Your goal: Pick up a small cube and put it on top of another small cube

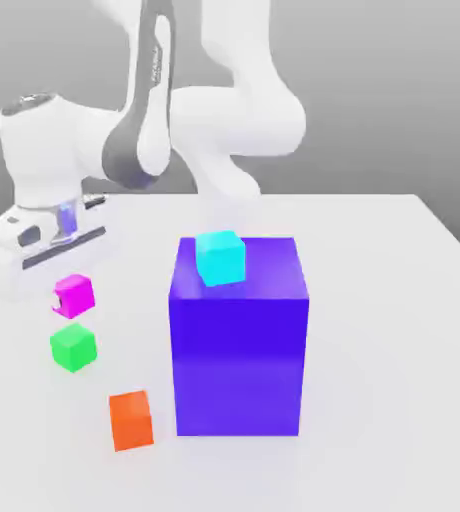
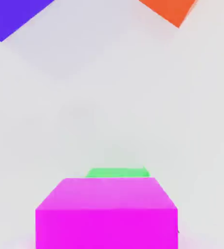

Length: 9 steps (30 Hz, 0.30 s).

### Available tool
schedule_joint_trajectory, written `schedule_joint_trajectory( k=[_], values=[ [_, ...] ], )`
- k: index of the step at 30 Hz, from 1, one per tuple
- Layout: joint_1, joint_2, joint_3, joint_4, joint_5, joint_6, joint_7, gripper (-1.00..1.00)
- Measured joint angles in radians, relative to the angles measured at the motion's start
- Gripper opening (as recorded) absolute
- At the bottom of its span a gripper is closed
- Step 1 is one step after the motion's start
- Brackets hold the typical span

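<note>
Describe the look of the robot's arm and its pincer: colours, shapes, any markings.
The arm is made of thick, rounded, glossy white links, with grey joint covers between segments. The hand is a white, bulbous housing with a dark grey cap. The pincer hangs from a flat, pale grey bar with dark trim. No cables or lettering are legible.

A tall, glossy blue-violet rectangular block (image 1: 239,345) stands upright on a plain white tabletop (image 1: 394,350), towards the middle of the exterior view. A small cyan cube (image 1: 220,257) sits on the block's top face, near the corner at the exterior view's left (its front edge close to the block's front rim). A small orange cube (image 1: 131,419) rests on the table just beside the block's lower corner, on the exterior view's left, apart from it. In the hand view, a corner of the blue-violet block (image 2: 11,14) and a corner of the orange cube (image 2: 170,9) show on the white surface (image 2: 114,97).
</note>
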<state>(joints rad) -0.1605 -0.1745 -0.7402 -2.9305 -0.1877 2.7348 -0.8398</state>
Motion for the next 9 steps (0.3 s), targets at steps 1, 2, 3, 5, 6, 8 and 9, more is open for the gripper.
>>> schedule_joint_trajectory(
  k=[1,2,3,5,6,8,9],
  values=[
    [0.022,0.021,-0.011,0.0,0.04,0.014,-0.027,-1.0],
    [0.044,0.042,-0.02,-0.001,0.079,0.027,-0.054,-1.0],
    [0.064,0.062,-0.028,-0.001,0.121,0.039,-0.082,-1.0],
    [0.095,0.101,-0.034,0.0,0.205,0.064,-0.14,-1.0],
    [0.107,0.12,-0.033,0.001,0.246,0.075,-0.168,-1.0],
    [0.125,0.154,-0.027,0.004,0.321,0.098,-0.22,-1.0],
    [0.126,0.17,-0.019,0.005,0.354,0.109,-0.242,-1.0]
  ],
)
